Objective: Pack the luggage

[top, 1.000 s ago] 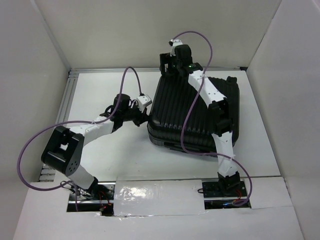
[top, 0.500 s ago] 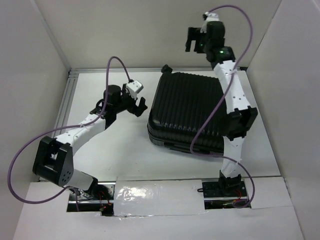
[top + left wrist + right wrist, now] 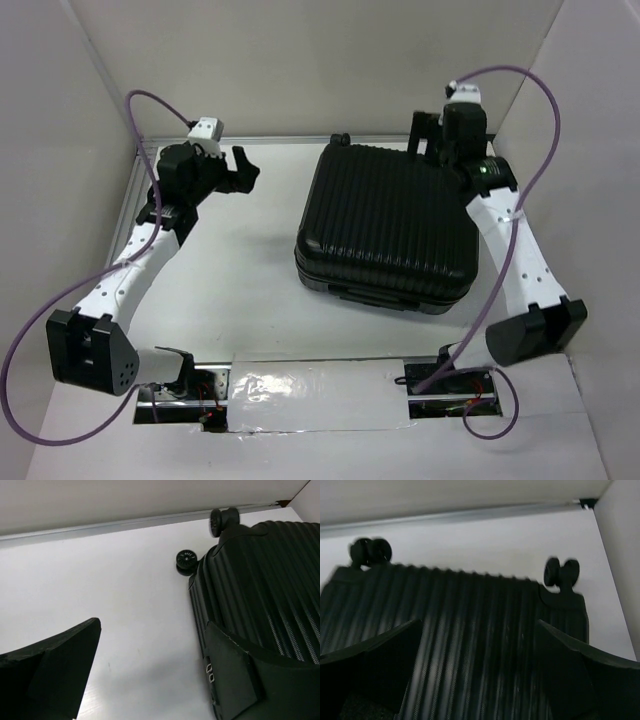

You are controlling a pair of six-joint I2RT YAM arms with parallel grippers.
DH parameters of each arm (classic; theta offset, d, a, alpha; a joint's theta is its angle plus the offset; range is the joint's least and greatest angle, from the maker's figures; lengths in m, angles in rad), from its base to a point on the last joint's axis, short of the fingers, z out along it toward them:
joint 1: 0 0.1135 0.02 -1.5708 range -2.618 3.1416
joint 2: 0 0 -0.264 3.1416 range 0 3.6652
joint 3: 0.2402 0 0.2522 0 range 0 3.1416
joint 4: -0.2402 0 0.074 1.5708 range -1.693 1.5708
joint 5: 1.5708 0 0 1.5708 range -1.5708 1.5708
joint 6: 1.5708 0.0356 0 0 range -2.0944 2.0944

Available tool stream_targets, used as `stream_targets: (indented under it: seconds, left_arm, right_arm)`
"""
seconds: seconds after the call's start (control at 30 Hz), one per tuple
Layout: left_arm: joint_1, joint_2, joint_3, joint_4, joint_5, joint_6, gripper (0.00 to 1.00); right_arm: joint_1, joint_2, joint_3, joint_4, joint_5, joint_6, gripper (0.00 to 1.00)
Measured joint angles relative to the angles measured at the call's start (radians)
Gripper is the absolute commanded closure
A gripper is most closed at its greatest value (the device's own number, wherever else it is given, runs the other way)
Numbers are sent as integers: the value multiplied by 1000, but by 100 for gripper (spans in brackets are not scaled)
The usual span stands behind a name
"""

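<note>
White tabletop (image 3: 240,290) boxed by plain white walls (image 3: 300,60); metal rail (image 3: 285,140) along far edge.

The luggage (image 3: 390,225) lies flat on the table (image 3: 240,290), right of centre, with its wheels (image 3: 561,572) along its far edge. The left gripper (image 3: 245,170) hangs at the far left, well apart from the luggage's left side. The right gripper (image 3: 428,140) hangs above the luggage's far edge, toward the right
</note>
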Motion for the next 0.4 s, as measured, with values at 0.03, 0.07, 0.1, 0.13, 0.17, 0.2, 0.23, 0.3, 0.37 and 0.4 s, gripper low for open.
stream_targets:
  seconds: [0.03, 0.07, 0.1, 0.13, 0.17, 0.2, 0.23, 0.3, 0.37, 0.4]
  left_arm:
    - [12, -17, -23, 4, -1, -24, 2]
    - [15, -21, -29, 3, -2, -46, 2]
    - [31, -40, -59, 5, -2, -60, 2]
    - [39, -45, -71, 5, -3, -75, 2]
    - [47, -50, -81, 5, -3, -93, 2]
    - [52, -54, -89, 3, -3, -102, 2]
    - [57, -58, -95, 0, -5, -113, 2]
    - [60, -72, -111, 1, -6, -129, 3]
    - [63, -105, -143, 10, -5, -145, 2]
    - [64, -126, -166, 17, -5, -148, 0]
  right_arm:
    - [0, -47, -71, 0, 9, 1, 0]
    - [-1, -92, -138, -1, 17, 1, 0]
    - [-1, -140, -199, 5, 20, 0, 0]
    - [-1, -192, -248, 2, 25, 0, 0]
    - [-3, -250, -294, 7, 30, 0, 0]
    - [-3, -312, -335, 10, 37, 3, 0]
    - [-3, -378, -368, 17, 44, 8, 0]
    - [-5, -489, -406, 22, 56, 20, 0]
    - [-5, -576, -424, 31, 64, 37, 0]
    - [-5, -612, -432, 37, 64, 44, 0]
